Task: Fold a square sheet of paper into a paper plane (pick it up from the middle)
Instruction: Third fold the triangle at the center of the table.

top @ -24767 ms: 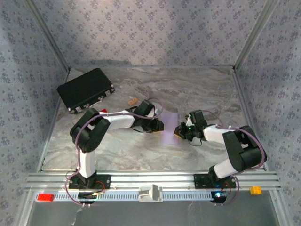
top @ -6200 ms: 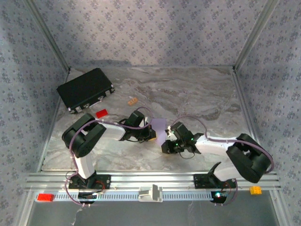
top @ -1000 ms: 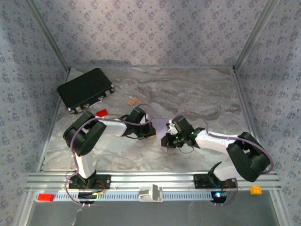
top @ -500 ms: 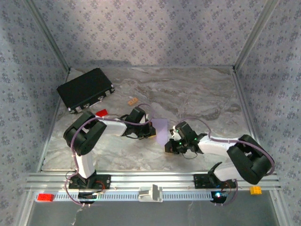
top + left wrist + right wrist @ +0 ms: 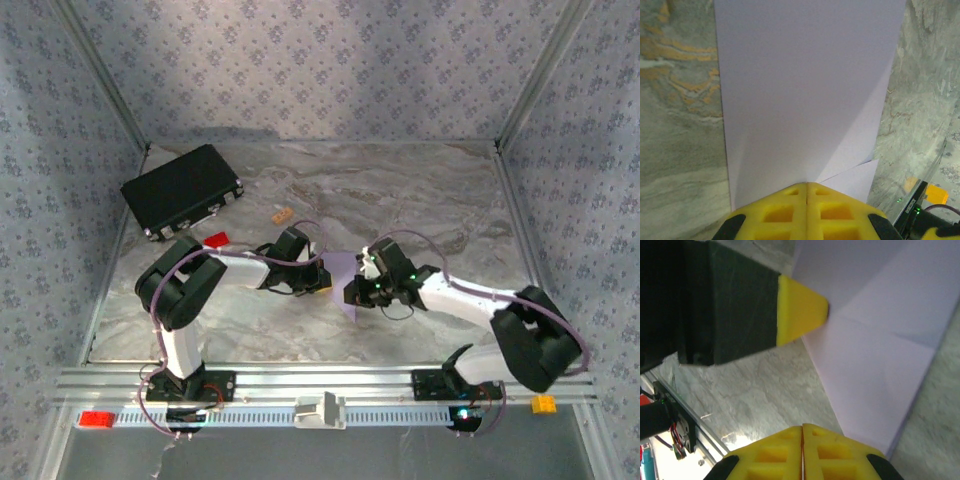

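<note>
- Left claw (image 5: 806, 187): closed on the edge of the creased square sheet of paper (image 5: 805, 90).
- Right claw (image 5: 802, 431): closed, just beside the sheet, above the marbled table (image 5: 675, 125).

The pale lilac paper (image 5: 805, 90) takes the upper middle of the frame. It has a slanted fold on its right side and a small flap at the lower right. At bottom centre the left gripper (image 5: 806, 189) has its yellow fingers (image 5: 782, 207) pressed together, and they meet the paper's near edge. The marble table (image 5: 675, 125) shows on both sides.
</note>
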### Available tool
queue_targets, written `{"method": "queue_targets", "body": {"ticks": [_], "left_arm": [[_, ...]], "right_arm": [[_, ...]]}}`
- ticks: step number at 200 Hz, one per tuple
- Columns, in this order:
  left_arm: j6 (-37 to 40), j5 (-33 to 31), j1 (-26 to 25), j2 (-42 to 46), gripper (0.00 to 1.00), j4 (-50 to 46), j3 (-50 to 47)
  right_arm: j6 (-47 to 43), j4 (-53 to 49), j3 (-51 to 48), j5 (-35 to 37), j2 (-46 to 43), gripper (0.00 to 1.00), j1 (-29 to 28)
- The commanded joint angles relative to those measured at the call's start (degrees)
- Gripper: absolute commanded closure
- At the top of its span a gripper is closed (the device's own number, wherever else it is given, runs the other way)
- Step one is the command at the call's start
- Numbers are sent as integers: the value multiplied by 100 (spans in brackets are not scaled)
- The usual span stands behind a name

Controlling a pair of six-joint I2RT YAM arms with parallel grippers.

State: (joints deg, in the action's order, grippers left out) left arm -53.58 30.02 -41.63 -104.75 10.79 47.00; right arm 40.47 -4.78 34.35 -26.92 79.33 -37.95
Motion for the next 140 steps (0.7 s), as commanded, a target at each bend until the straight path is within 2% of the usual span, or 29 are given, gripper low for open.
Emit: {"method": "queue_targets", "body": {"ticks": [1, 29, 58, 89, 140], "left_arm": [[118, -348, 39, -199, 100, -446, -141], [88, -339, 37, -152, 100, -376, -148], [83, -321, 58, 90, 100, -315, -113], [273, -453, -11, 540, 93, -461, 66], [26, -299, -316, 556, 94, -142, -5]], "right_arm": [[-26, 184, 96, -120, 465, 90, -24], [-47, -22, -12, 188, 812, 91, -49], [39, 6, -380, 319, 809, 93, -45], [97, 50, -430, 348, 834, 94, -48], [158, 68, -422, 434, 845, 95, -60]]}}
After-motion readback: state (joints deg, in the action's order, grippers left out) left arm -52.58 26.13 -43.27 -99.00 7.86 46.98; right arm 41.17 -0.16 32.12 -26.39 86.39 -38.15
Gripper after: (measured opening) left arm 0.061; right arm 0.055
